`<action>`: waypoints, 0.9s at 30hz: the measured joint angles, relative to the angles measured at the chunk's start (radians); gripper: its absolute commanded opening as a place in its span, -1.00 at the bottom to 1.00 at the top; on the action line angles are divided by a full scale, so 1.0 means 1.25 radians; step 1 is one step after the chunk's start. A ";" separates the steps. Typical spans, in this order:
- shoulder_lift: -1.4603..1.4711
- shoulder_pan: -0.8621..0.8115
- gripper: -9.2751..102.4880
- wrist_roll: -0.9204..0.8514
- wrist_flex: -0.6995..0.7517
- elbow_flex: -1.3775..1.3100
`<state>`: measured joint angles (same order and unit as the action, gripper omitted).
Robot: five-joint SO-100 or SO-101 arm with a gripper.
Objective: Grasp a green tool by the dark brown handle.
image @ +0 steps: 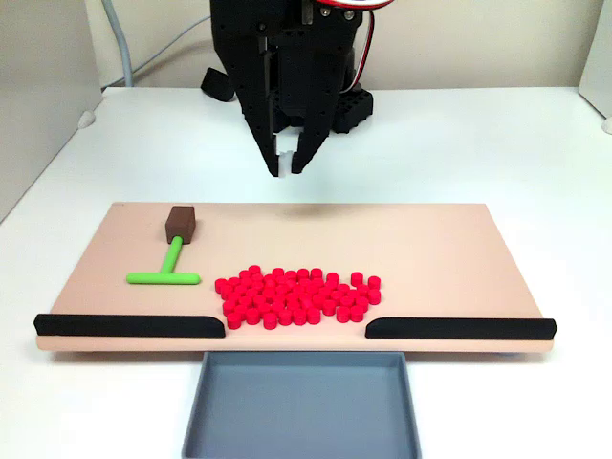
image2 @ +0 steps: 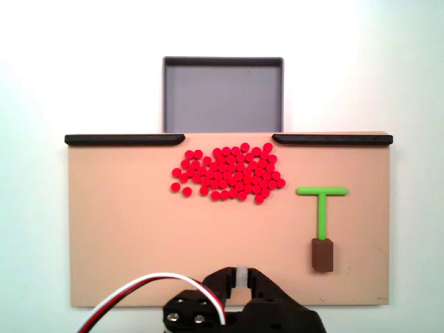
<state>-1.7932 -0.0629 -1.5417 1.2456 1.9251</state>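
The green tool (image: 173,258) lies flat on the left part of the tan board (image: 430,249), its crossbar towards the camera. Its dark brown handle (image: 180,224) caps the far end of the stem. In the other fixed view the green tool (image2: 322,211) lies at the right, with the dark brown handle (image2: 322,254) nearest the arm. My black gripper (image: 287,169) hangs above the board's far edge, to the right of the handle and well apart from it. The jaws are shut and hold nothing. From above, the gripper (image2: 241,277) sits left of the handle.
A heap of small red cylinders (image: 298,296) lies mid-board. Two long black strips (image: 129,325) (image: 459,328) line the front edge, leaving a gap above a grey tray (image: 301,416). From above I see the same red cylinders (image2: 229,173), strips (image2: 125,139) and tray (image2: 222,90).
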 measured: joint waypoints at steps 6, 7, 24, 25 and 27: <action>0.000 -0.043 -0.84 -0.076 0.009 -0.012; 0.000 -0.049 -0.84 -0.085 0.009 -0.012; 0.000 -0.126 -0.84 -0.178 0.059 -0.063; 0.000 -0.135 -0.84 -0.187 0.059 -0.063; 0.002 -0.153 -0.84 -0.205 0.059 -0.063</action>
<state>-1.7902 -0.2546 -1.7978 1.3192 1.8469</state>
